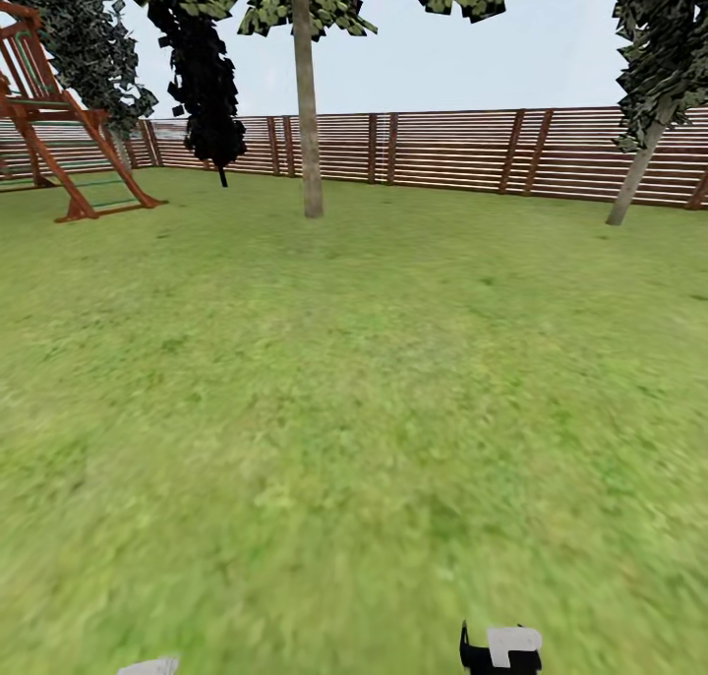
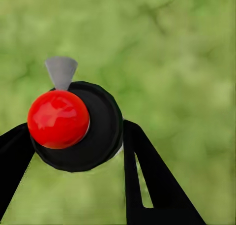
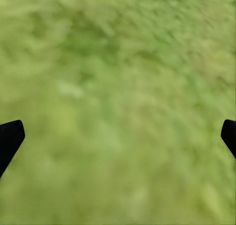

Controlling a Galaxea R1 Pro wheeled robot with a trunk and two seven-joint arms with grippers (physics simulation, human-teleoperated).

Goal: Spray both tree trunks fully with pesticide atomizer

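Note:
In the left wrist view my left gripper (image 2: 73,139) is shut on the pesticide atomizer (image 2: 59,119). It has a glossy red ball top, a round black body and a grey nozzle (image 2: 61,71), with blurry grass behind it. My right gripper (image 3: 118,136) stands open over the lawn, with nothing between its wide-apart fingertips. In the head view a tree with a straight grey-brown trunk (image 1: 307,114) rises far ahead near the fence. No white specks show on it at this distance.
A brown slat fence (image 1: 442,149) closes the far side of the lawn (image 1: 344,409). A red wooden play frame (image 1: 59,134) stands at the far left beside a black-leaved thin tree (image 1: 208,85). A leaning grey-trunked tree (image 1: 637,173) is at the far right. Part of my right arm (image 1: 501,647) shows at the bottom edge.

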